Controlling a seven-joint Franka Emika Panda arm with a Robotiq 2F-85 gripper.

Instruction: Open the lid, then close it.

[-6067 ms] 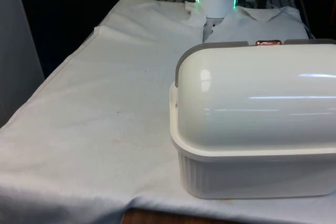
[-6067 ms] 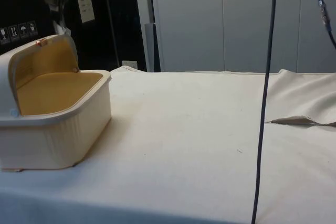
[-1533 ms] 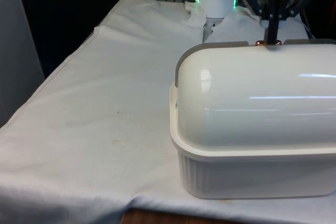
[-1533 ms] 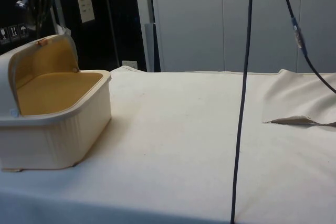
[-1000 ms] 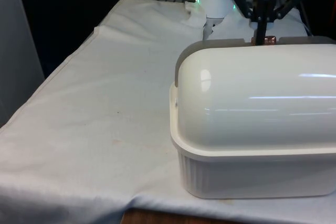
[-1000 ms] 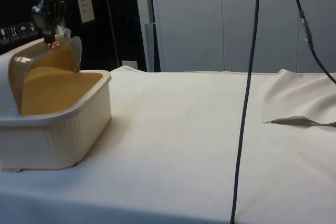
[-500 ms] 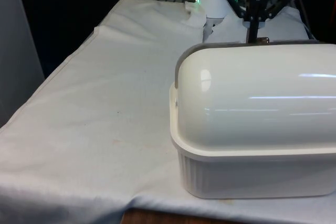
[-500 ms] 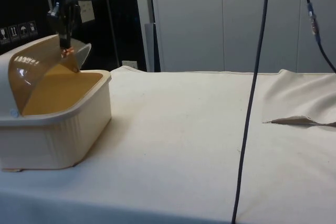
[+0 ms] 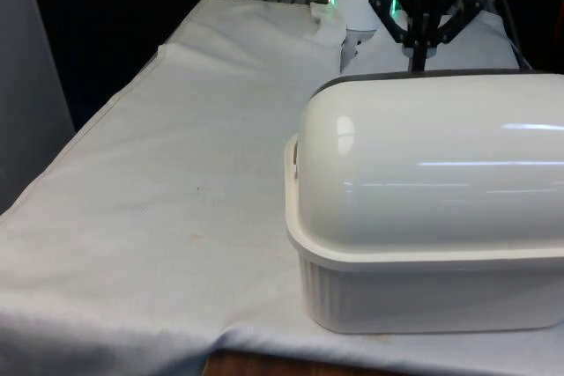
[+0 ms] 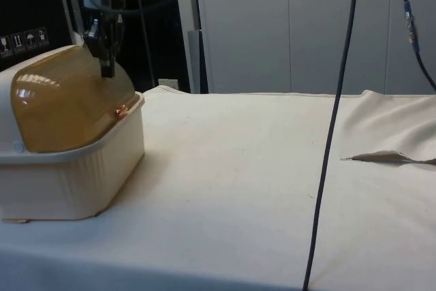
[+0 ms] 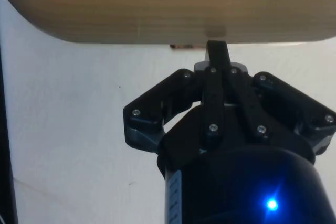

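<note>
Bread box fills the lower right of the front view and sits at the left edge of the side view, on the white cloth.

Amber lid is rolled down nearly onto the front rim; copper knob sits just at the rim, so the closing step looks almost done.

Gripper stands tip-down on the lid, upper left of the side view, probably to push, not grasp. Fingers are pressed together, holding nothing.
</note>
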